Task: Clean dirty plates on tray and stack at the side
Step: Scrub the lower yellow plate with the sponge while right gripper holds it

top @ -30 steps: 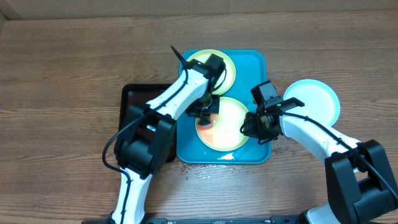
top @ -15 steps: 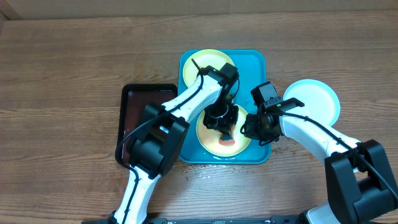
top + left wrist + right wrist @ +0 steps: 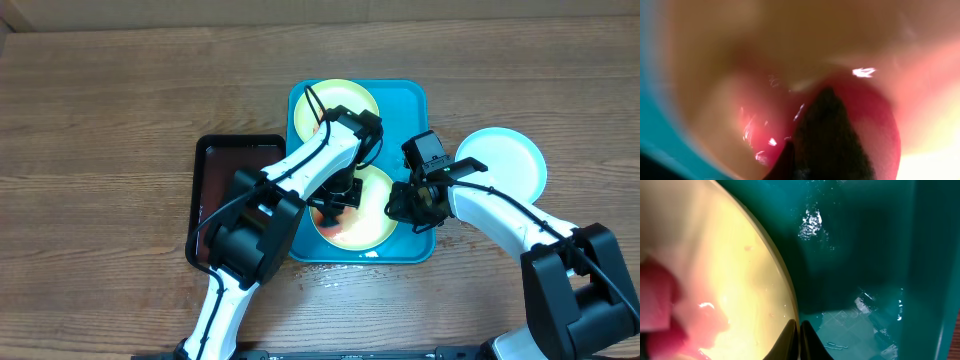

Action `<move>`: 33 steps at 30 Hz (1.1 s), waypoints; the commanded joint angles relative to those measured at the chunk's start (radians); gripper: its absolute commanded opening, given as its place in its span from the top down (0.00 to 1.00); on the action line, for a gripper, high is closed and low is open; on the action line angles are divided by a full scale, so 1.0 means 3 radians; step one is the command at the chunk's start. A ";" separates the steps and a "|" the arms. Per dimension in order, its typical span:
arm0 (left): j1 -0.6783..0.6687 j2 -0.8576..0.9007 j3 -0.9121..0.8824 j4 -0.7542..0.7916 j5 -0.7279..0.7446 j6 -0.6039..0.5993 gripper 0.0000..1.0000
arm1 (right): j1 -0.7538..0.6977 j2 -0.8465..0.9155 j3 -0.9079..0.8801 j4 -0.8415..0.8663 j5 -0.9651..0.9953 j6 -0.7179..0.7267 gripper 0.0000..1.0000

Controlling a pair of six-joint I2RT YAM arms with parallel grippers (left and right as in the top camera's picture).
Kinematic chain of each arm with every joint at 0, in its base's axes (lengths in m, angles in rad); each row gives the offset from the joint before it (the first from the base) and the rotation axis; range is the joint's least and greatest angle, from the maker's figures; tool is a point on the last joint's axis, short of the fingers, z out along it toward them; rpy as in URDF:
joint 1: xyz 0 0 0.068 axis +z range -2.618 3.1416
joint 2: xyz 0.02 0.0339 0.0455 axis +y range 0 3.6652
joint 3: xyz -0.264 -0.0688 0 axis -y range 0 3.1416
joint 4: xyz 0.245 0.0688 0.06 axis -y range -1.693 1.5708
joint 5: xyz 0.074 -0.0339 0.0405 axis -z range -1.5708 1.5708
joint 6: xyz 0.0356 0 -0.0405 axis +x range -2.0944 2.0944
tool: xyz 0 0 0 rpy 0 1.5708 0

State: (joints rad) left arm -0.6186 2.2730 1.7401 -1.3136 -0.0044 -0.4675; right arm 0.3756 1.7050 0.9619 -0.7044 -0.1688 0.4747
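Observation:
Two yellow-green plates lie on the turquoise tray [image 3: 412, 100]: a far plate [image 3: 340, 100] and a near plate [image 3: 372, 205] smeared red-orange. My left gripper [image 3: 335, 200] presses down on the near plate's left half, shut on a pink sponge [image 3: 880, 120]; that view is a close blur of plate [image 3: 790, 30] and sponge. My right gripper [image 3: 408, 207] is at the same plate's right edge. In the right wrist view its tips [image 3: 799, 330] are shut on the plate's rim [image 3: 785, 285], with the sponge [image 3: 657, 305] at far left. A light-blue plate [image 3: 505, 165] rests on the table, right of the tray.
A black tray [image 3: 215, 190] sits directly left of the turquoise tray, under my left arm. Water drops glisten on the tray floor [image 3: 855, 255] and on the table in front of the tray [image 3: 330, 272]. The wooden table [image 3: 100, 150] spreads out to the left.
My left gripper swept the sponge from the plate's left side to its right front and back to the left. The right gripper has kept its hold on the rim.

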 commanded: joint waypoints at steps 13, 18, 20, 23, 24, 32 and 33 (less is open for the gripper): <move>0.0173 0.0126 0.0343 0.0259 -0.0417 0.0005 0.96 | -0.0013 0.0004 0.0013 -0.0010 0.0121 -0.0010 0.96; 0.0139 0.0212 0.0338 0.0448 0.0866 0.0292 0.96 | -0.0013 0.0004 0.0013 -0.0011 0.0120 -0.0009 0.96; 0.0108 0.0249 0.0338 0.0469 0.1239 0.0407 0.96 | -0.0013 0.0004 0.0013 -0.0011 0.0120 -0.0009 0.96; 0.0046 0.0282 0.0336 0.0467 0.1689 0.0614 0.96 | -0.0013 0.0004 0.0013 -0.0010 0.0121 -0.0009 0.96; 0.0027 0.0285 0.0336 0.0454 0.1745 0.0649 0.96 | -0.0013 0.0004 0.0013 -0.0011 0.0121 -0.0010 0.96; -0.0028 0.0285 0.0336 0.0106 0.1296 0.0697 0.96 | -0.0013 0.0004 0.0013 -0.0020 0.0120 -0.0009 0.96; -0.0022 0.0285 0.0336 0.0046 0.1142 0.0646 0.96 | -0.0013 0.0004 0.0013 -0.0023 0.0120 -0.0009 0.96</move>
State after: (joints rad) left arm -0.6270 2.3314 1.8317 -1.2716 0.4088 -0.2852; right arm 0.3729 1.7050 0.9627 -0.7132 -0.1413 0.4782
